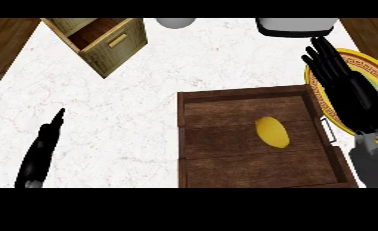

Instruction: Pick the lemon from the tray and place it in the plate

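**Asker:** Where is the lemon right now?

**Me:** The lemon (272,132) lies inside the wooden tray (221,170), a little right of the tray's middle. Its long side runs from upper left to lower right in my head view. It sits on the tray's floor, apart from every wall, and neither of my hands touches it.

**Asker:** And your right hand?

**Me:** My right hand (343,92) is released: the fingers are straight and spread, pointing away from me, and they hold nothing. It shows over the yellow plate (363,62), which lies just beside the tray's right wall. My hand and forearm cover much of the plate, so only its patterned rim and a strip of yellow show. Whether the hand touches the plate I cannot tell.

**Asker:** The left one?

**Me:** My left hand (40,152) rests near the lower left of the view, seen edge-on over the white marble counter (111,115). Its fingers are stretched straight and hold nothing, well apart from the tray.

**Asker:** Anything else on the counter?

**Me:** A small wooden drawer box (111,50) stands at the upper left, turned at an angle, with its drawer open. At the top edge there is a round pale thing (176,22) and, to its right, a grey-and-white object (295,26). Both are cut off by the view, and I cannot tell what either is. A thin metal handle (330,130) shows on the tray's right wall.
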### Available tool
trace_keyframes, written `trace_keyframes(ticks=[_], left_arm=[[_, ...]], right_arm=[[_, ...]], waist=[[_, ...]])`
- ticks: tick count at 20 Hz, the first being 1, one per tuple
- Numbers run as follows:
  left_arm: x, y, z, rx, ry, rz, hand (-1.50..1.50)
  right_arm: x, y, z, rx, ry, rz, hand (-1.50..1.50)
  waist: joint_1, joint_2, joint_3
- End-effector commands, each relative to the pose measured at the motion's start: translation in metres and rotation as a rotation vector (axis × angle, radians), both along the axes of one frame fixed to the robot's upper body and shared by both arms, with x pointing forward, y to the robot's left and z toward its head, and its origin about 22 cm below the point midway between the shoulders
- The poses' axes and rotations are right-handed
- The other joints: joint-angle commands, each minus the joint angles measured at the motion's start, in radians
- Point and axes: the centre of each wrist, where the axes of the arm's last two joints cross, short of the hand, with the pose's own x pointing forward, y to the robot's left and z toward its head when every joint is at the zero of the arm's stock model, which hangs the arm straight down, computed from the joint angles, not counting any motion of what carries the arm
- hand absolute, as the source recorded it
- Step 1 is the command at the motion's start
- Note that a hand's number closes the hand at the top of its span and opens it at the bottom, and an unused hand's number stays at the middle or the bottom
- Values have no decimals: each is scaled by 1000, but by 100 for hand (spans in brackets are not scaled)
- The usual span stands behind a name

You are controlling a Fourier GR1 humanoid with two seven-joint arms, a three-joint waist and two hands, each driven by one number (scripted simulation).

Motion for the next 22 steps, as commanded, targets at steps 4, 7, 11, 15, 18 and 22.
trace_keyframes(ticks=[4,7,11,15,18,22], left_arm=[[11,-58,8,-264,-61,-97,0],[12,-74,10,-336,-75,-126,0],[19,-104,8,-476,-78,-185,0],[23,-102,13,-476,-69,-178,0],[23,-116,9,-482,-68,-168,0],[22,-95,10,-482,-70,-159,0]], right_arm=[[39,-13,59,23,-226,259,150],[28,-27,128,-556,-370,235,150],[62,-59,28,-169,-334,14,-150],[70,-103,21,-54,-389,137,-150],[85,-104,28,-128,-399,184,-150],[78,-117,42,-369,-346,287,-150]], waist=[[39,53,11],[23,40,-16],[45,64,12],[38,57,12],[31,51,11],[30,51,11]])
